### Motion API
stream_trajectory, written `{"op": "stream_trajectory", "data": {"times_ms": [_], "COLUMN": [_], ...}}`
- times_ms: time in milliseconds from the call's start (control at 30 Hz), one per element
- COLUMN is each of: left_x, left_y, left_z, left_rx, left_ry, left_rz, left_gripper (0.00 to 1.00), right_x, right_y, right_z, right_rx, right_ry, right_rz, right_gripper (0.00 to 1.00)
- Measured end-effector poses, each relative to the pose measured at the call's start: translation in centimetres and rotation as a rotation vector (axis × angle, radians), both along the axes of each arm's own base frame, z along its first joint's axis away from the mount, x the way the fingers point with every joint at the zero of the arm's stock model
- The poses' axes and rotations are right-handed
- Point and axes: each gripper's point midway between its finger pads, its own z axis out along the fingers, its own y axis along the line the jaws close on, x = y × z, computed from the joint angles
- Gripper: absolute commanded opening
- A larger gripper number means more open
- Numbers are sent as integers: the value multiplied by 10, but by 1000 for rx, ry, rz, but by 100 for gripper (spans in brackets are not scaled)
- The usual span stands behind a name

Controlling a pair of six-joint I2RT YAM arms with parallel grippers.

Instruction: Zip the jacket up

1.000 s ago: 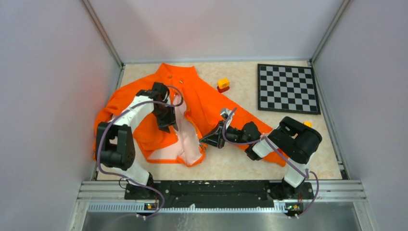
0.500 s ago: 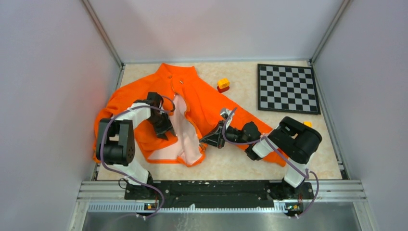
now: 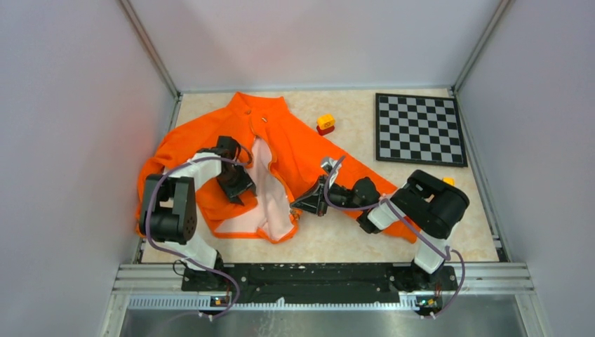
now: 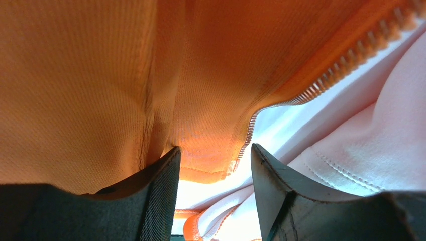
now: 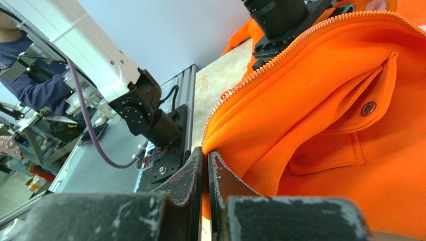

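Note:
The orange jacket (image 3: 298, 144) lies open on the table, its pale lining (image 3: 270, 196) showing in the middle. My left gripper (image 3: 236, 184) is low over the left front panel beside the lining. In the left wrist view its jaws (image 4: 213, 168) stand open, with the panel's bottom corner and its zipper teeth (image 4: 321, 85) just beyond the tips. My right gripper (image 3: 300, 206) is shut on the jacket's right front edge near the hem. The right wrist view shows orange fabric (image 5: 301, 115) pinched between the shut fingers (image 5: 206, 155), with the zipper teeth (image 5: 281, 55) running away from them.
A chessboard (image 3: 419, 128) lies at the back right. A yellow and red block (image 3: 325, 123) sits beside the jacket's shoulder. A small orange thing (image 3: 448, 181) shows behind the right arm. Walls close in the table on the left, back and right.
My left gripper has moved down and to the left, off the lining and lower onto the left front panel, uncovering more lining. The right arm has not moved.

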Motion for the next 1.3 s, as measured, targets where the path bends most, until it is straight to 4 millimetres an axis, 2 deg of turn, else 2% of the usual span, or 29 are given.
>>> {"op": "stream_trajectory", "data": {"times_ms": [100,233,367,433,600,733,867,967,1033,1233,1267,1300], "left_x": [0,-2,-3,-2,-1,0,-3,-4,-4,-6,-7,-8], "left_y": [0,3,7,8,10,11,13,12,11,-8,-12,-15], "left_z": [-1,-4,-4,-3,11,39,68,80,83,89,92,95], "left_rx": [32,97,114,122,126,120,117,107,99,-2,-23,-39], "left_ry": [4,20,20,2,-77,-222,-363,-416,-428,-508,-544,-584], "left_rz": [26,30,27,18,-26,-73,-101,-114,-125,-211,-227,-237], "left_gripper": [53,29,15,12,16,21,21,13,1,0,4,17], "right_x": [0,0,0,0,1,1,1,1,0,3,4,4], "right_y": [1,2,2,2,3,5,7,9,9,11,12,13], "right_z": [2,2,2,3,0,-7,-4,-3,-5,-10,-10,-10], "right_rx": [4,5,5,6,3,-10,-3,0,-3,-10,-9,-8], "right_ry": [0,1,2,4,10,28,24,20,24,38,41,47], "right_rz": [5,8,10,11,11,13,17,21,22,1,-10,-17], "right_gripper": [0,0,0,0,0,0,0,0,0,0,0,0]}}
